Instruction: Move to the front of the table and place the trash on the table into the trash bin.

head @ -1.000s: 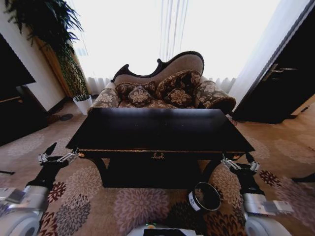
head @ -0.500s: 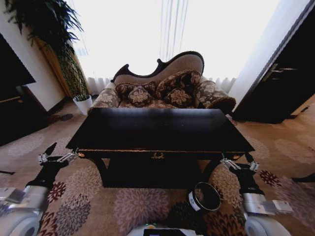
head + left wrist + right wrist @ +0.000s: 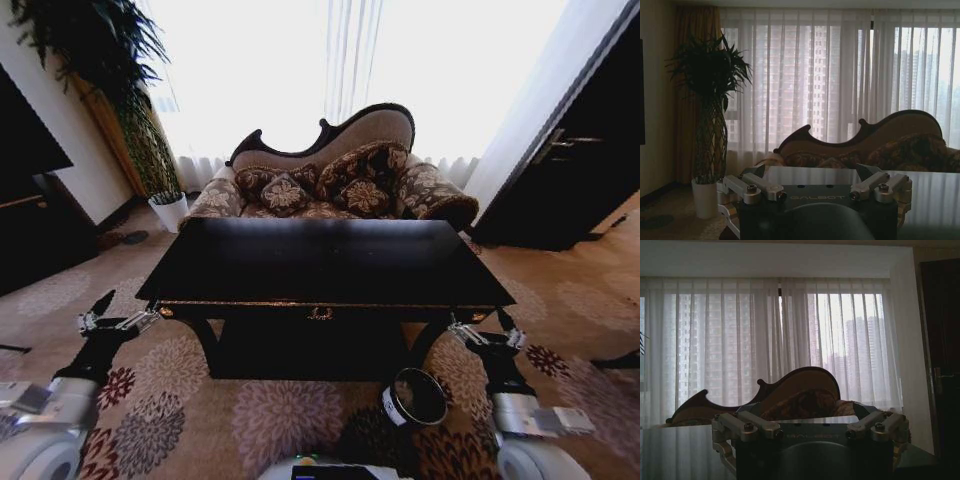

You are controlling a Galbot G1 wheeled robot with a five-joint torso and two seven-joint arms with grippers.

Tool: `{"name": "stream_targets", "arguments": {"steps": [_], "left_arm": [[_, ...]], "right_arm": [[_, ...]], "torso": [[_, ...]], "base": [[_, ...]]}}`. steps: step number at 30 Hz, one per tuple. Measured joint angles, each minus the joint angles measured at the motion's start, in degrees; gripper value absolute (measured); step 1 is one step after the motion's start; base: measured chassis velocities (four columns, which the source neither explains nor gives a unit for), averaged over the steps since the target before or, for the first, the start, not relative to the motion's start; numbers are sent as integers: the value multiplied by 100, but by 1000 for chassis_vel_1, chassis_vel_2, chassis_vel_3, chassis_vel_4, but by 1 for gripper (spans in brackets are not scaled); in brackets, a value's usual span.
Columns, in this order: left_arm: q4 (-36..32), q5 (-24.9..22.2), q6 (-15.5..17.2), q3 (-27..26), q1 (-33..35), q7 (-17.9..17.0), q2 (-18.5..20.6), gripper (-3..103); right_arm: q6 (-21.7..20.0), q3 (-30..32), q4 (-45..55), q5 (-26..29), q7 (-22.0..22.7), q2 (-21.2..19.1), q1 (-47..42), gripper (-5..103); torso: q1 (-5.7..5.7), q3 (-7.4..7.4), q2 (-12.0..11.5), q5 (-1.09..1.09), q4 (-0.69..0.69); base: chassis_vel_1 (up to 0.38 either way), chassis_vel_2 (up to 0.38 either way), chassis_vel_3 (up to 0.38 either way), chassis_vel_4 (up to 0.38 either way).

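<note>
flanking the table point(image 3: 320, 262), left gripper point(image 3: 110, 316) and right gripper point(image 3: 485, 330) spread wide.

The table point(image 3: 325, 262) stands squarely before the robot, a sofa point(image 3: 330, 180) directly behind it against the curtained window point(image 3: 330, 70). The trash bin point(image 3: 415, 398) sits on the carpet point(image 3: 270, 415) before the table's right front leg, a potted plant point(image 3: 165, 205) stands behind the table to the left, and the left gripper point(image 3: 118, 318) and right gripper point(image 3: 487, 330) flank the table's front corners.
</note>
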Motion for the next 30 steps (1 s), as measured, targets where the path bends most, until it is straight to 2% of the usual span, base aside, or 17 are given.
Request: {"name": "stream_targets", "arguments": {"steps": [30], "left_arm": [[0, 0, 0, 0, 0, 0, 0, 100]], "right_arm": [[6, -1, -4, 0, 0, 1, -1, 100]], "torso": [[-1, 0, 1, 0, -1]], "base": [[186, -183, -184, 181]]}}
